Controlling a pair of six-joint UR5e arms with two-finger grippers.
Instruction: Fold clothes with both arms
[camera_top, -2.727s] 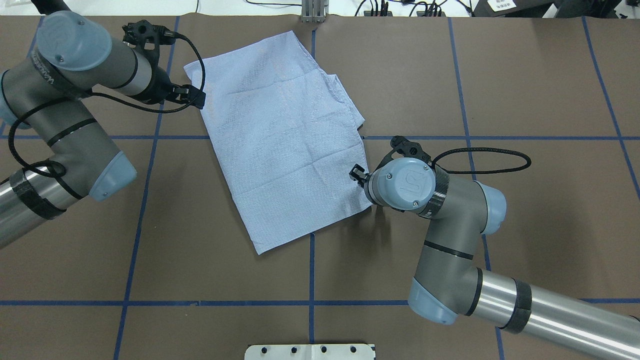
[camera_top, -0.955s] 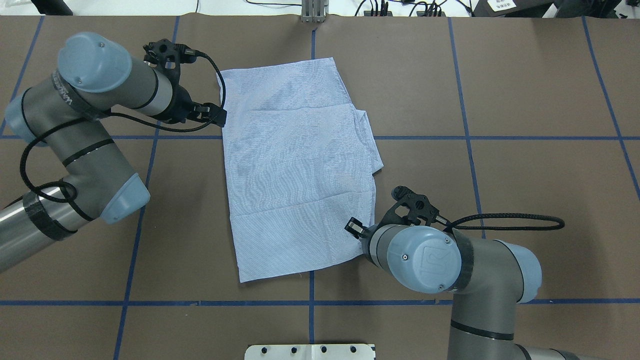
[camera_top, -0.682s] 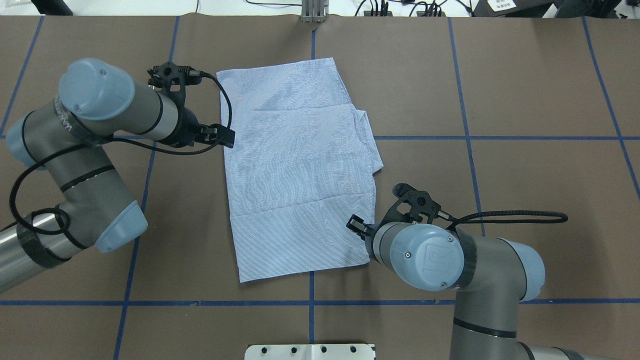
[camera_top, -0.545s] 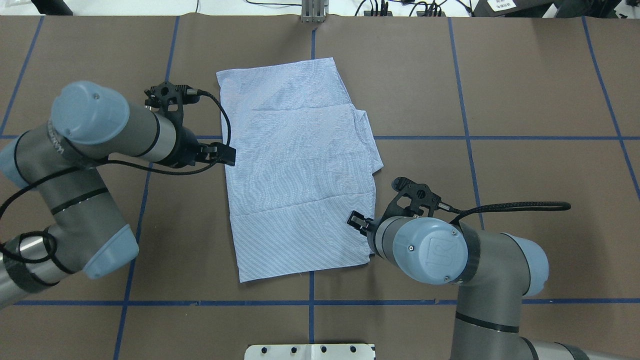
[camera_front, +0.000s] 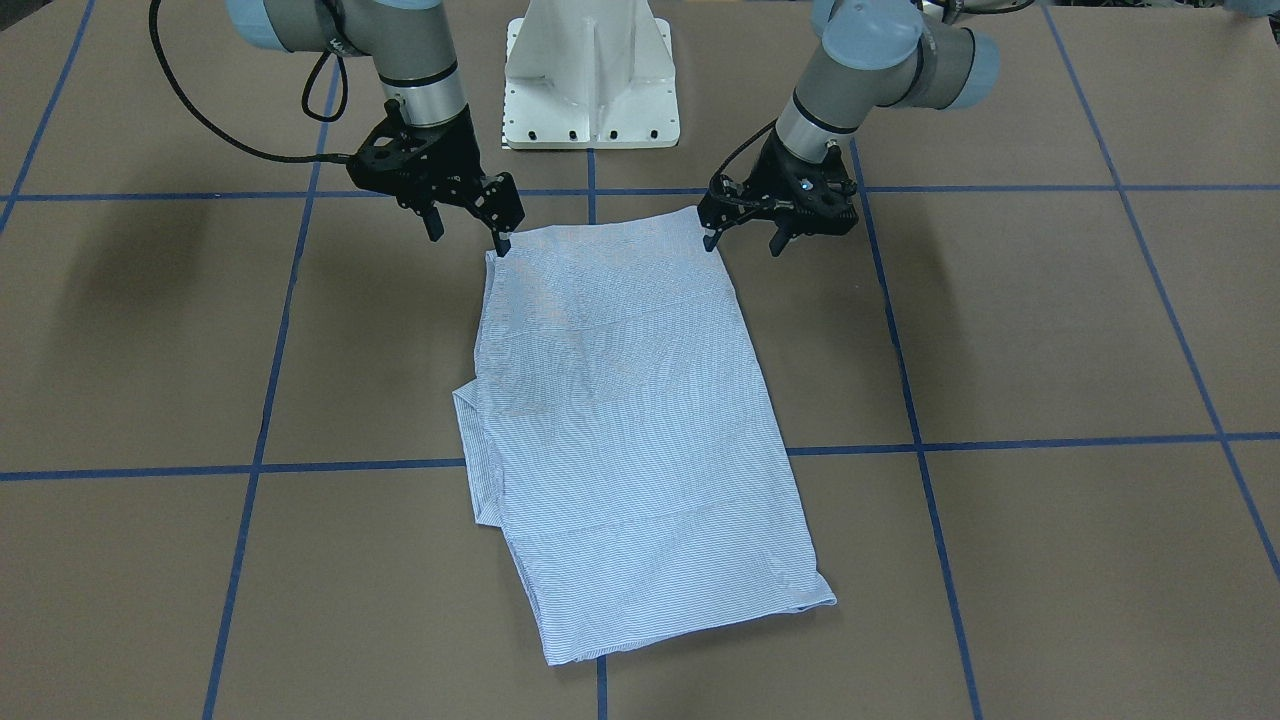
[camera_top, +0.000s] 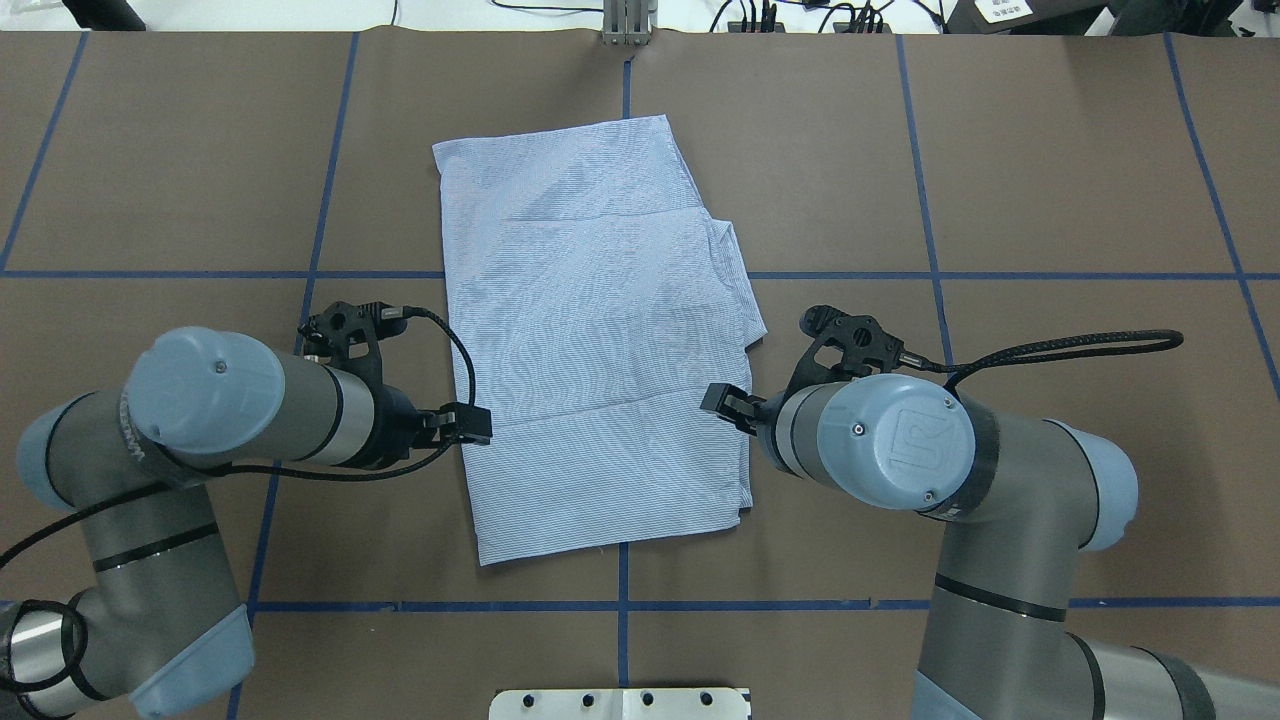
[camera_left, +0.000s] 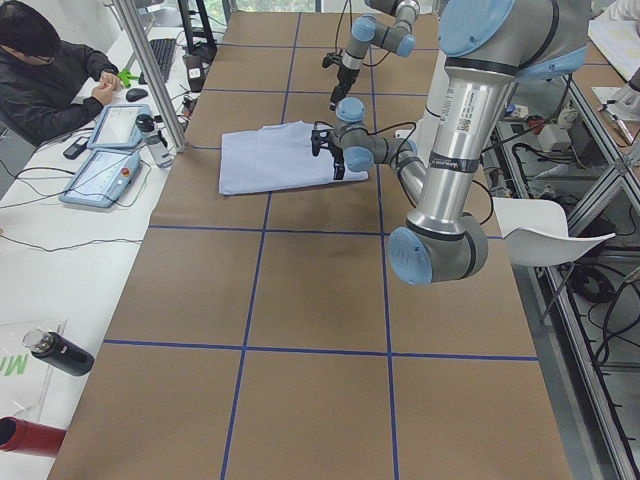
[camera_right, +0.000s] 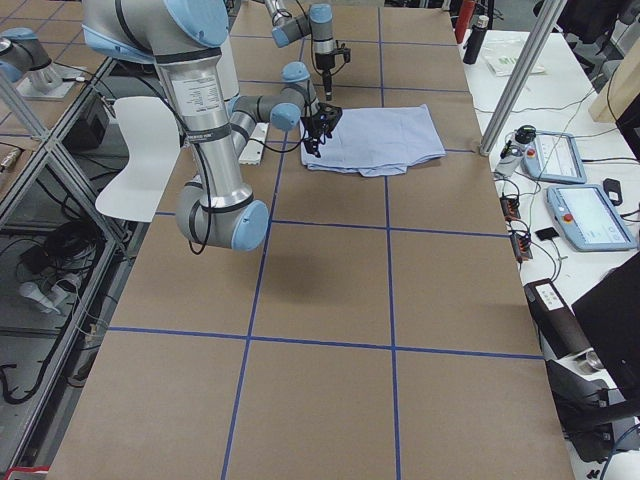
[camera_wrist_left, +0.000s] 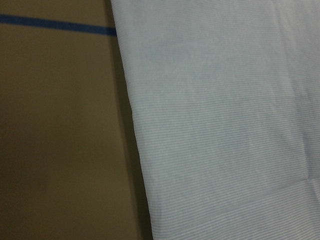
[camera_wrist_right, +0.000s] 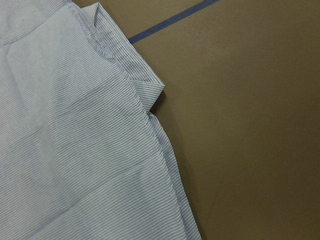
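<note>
The light blue striped shirt (camera_top: 595, 340) lies folded into a long rectangle in the middle of the brown table (camera_top: 1050, 180); it also shows in the front view (camera_front: 630, 420). My left gripper (camera_front: 742, 242) is open and empty, just above the shirt's near left corner, and shows in the overhead view (camera_top: 462, 428) by the shirt's left edge. My right gripper (camera_front: 467, 238) is open and empty above the near right corner, one fingertip (camera_front: 500, 246) at the cloth's edge; overhead it (camera_top: 730, 405) is by the right edge. The wrist views show only cloth (camera_wrist_left: 225, 125) (camera_wrist_right: 65, 150) and table, no fingers.
The white pedestal base (camera_front: 590, 70) stands right behind the shirt's near edge. Blue tape lines (camera_top: 1000, 275) grid the table. An operator (camera_left: 45, 80) sits at a side bench with control tablets (camera_left: 100, 170) beyond the table's far side.
The shirt was swung round square to the table, then let go and has lain still. My left gripper moved along its left edge toward me. My right gripper shifted upward.
</note>
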